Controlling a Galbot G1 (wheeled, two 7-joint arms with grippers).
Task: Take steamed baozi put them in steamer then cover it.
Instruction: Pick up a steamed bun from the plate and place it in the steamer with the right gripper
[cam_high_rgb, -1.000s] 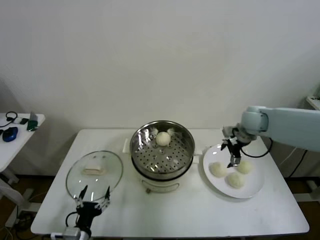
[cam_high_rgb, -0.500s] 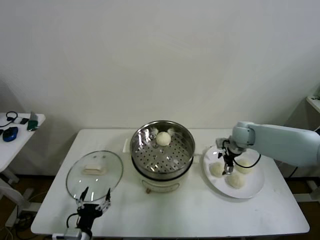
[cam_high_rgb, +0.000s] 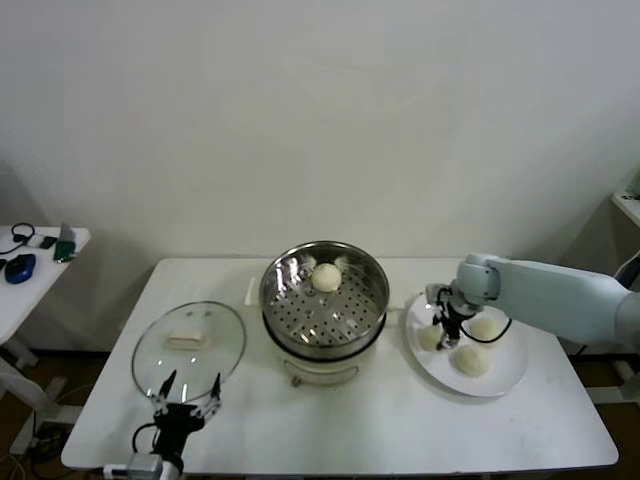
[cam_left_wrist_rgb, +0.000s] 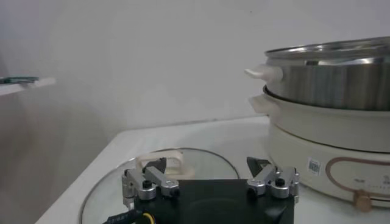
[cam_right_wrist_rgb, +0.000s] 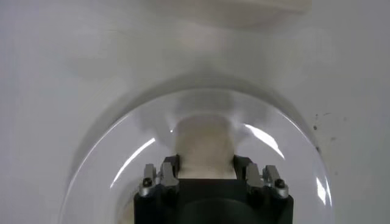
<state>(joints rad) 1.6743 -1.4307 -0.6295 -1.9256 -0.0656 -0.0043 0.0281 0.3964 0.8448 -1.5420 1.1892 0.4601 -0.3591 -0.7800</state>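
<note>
The steamer (cam_high_rgb: 300, 322) stands mid-table with one baozi (cam_high_rgb: 326, 277) on its perforated tray. Three more baozi lie on a white plate (cam_high_rgb: 505, 380) to its right. My right gripper (cam_high_rgb: 443, 322) is down on the plate's left bun (cam_high_rgb: 430, 339), its fingers closed against both sides of it; in the right wrist view the bun (cam_right_wrist_rgb: 205, 143) sits pinched between the fingers of the gripper (cam_right_wrist_rgb: 205, 167) above the plate (cam_right_wrist_rgb: 109, 164). The glass cover (cam_high_rgb: 215, 355) lies flat left of the steamer. My left gripper (cam_high_rgb: 187, 392) is open and parked at the cover's near rim.
The steamer's white base (cam_left_wrist_rgb: 329, 131) and the cover's handle (cam_left_wrist_rgb: 159, 161) show in the left wrist view, beyond my left gripper (cam_left_wrist_rgb: 207, 167). A side table (cam_high_rgb: 30, 262) with small items stands at far left. The table's front edge is close to the left gripper.
My right gripper has moved left across the plate and lowered onto the left bun, closing on it. The left arm has not moved.
</note>
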